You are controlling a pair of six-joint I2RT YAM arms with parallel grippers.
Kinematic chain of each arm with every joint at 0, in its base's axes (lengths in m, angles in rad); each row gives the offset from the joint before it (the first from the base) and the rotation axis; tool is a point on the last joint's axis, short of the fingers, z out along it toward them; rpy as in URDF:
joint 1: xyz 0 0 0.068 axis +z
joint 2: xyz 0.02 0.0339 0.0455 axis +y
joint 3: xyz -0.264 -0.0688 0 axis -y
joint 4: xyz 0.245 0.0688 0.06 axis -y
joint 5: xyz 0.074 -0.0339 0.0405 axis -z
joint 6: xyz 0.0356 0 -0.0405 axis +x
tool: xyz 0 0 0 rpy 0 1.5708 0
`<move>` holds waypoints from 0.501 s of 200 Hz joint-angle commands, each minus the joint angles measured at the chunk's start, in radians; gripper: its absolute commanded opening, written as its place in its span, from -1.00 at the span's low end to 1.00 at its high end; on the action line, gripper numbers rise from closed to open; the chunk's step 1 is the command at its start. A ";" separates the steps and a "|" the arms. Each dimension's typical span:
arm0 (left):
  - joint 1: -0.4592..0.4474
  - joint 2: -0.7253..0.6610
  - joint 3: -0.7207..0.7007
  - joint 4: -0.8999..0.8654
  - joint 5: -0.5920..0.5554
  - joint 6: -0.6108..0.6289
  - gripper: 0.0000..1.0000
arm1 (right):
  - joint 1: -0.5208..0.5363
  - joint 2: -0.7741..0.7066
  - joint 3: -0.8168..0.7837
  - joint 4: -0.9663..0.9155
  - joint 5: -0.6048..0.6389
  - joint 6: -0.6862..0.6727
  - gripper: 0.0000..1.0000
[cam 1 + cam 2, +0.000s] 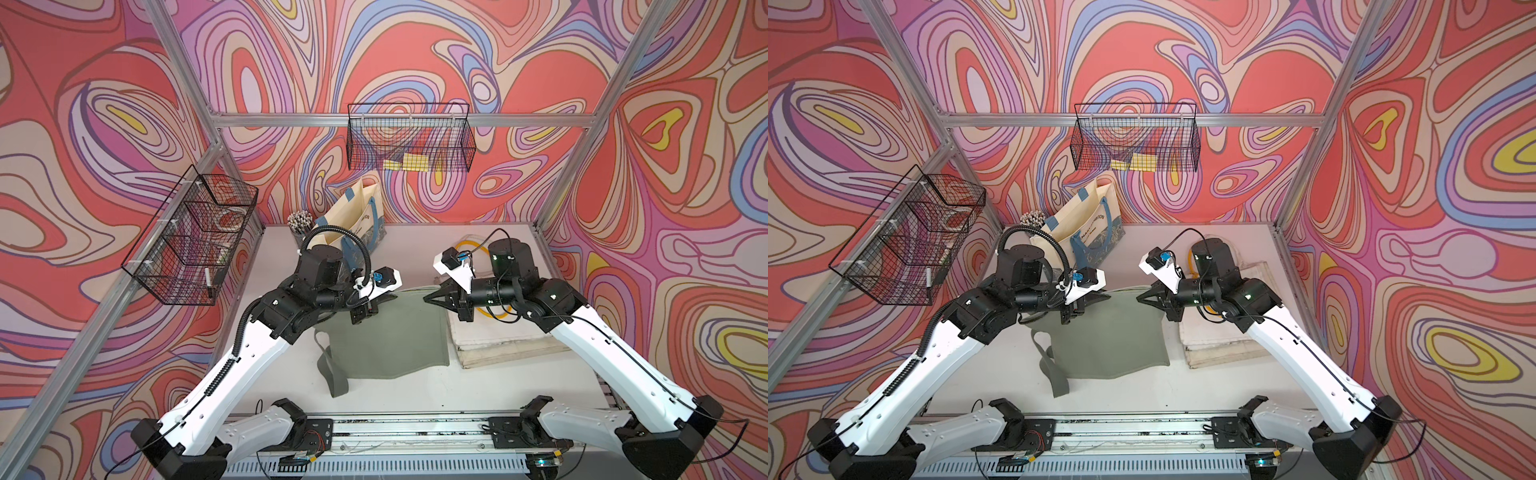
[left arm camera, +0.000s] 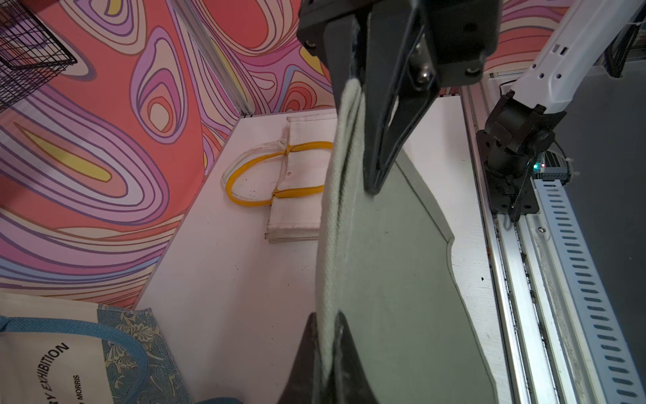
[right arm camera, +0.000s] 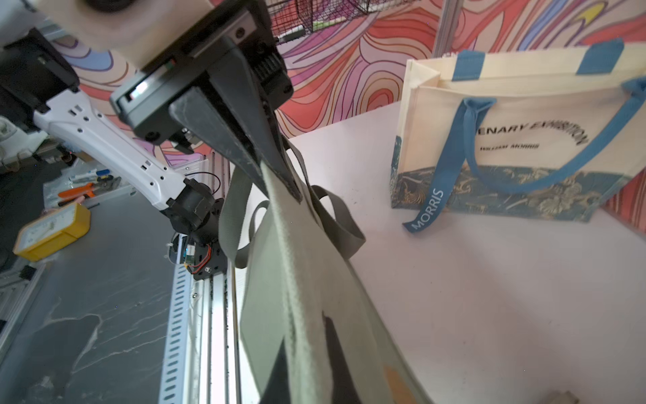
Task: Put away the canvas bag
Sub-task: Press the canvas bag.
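**Both pincers were clamped on the bag, with the left one about to take a new hold.**
The left gripper (image 1: 1102,296) and right gripper (image 1: 430,298) each pinched the green canvas bag (image 1: 386,336) by its raised upper hem, while its lower half hung down over the table (image 1: 415,399). The next move, I judged, called for the left gripper to open and take a new hold along the hem, nearer the right gripper, which would keep its hold.
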 commanded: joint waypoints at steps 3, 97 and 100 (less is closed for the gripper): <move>0.002 0.002 0.067 0.063 0.078 -0.029 -0.86 | -0.009 -0.018 -0.005 -0.011 0.026 0.001 -1.00; -0.159 0.221 0.327 -0.149 -0.022 -0.037 -0.16 | -0.009 0.052 0.136 -0.174 0.067 -0.046 -1.00; -0.160 0.225 0.329 -0.152 -0.020 -0.039 -0.16 | -0.009 0.050 0.137 -0.174 0.068 -0.046 -1.00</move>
